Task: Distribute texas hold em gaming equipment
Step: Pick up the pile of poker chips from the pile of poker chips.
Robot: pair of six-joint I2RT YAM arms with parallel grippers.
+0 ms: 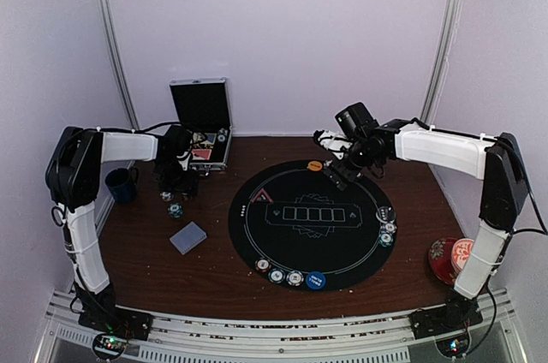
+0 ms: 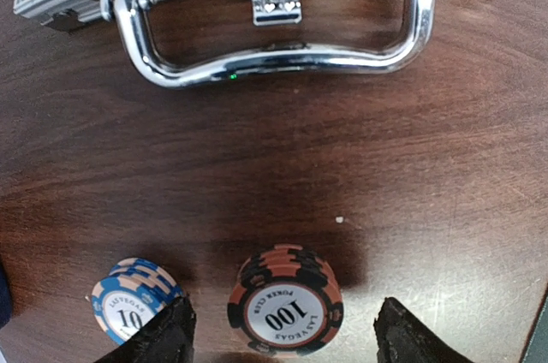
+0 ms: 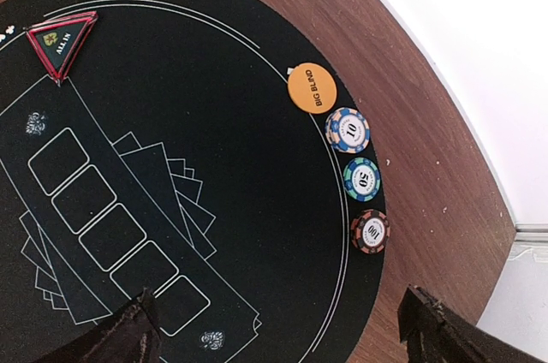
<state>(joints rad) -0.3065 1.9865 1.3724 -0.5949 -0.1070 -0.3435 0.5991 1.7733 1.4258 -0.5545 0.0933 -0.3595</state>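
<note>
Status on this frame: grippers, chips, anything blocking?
Left gripper open, straddling the 100 chip on the table. Right gripper open, empty, above the mat. Blue 10 chip crowds one left finger.

Our left arm (image 1: 128, 146) reaches forward, left hand (image 2: 284, 307) pointing down with fingers (image 2: 158, 339) apart; our right arm (image 1: 437, 147) stretches inward, right hand (image 3: 278, 312) spread wide.

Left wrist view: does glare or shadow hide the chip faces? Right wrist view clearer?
Left wrist view: glare streaks the chrome case handle; soft shadow surrounds the black-and-orange 100 chip stack, print sharp. Right wrist view: even light, orange BIG BLIND disc legible.
</note>
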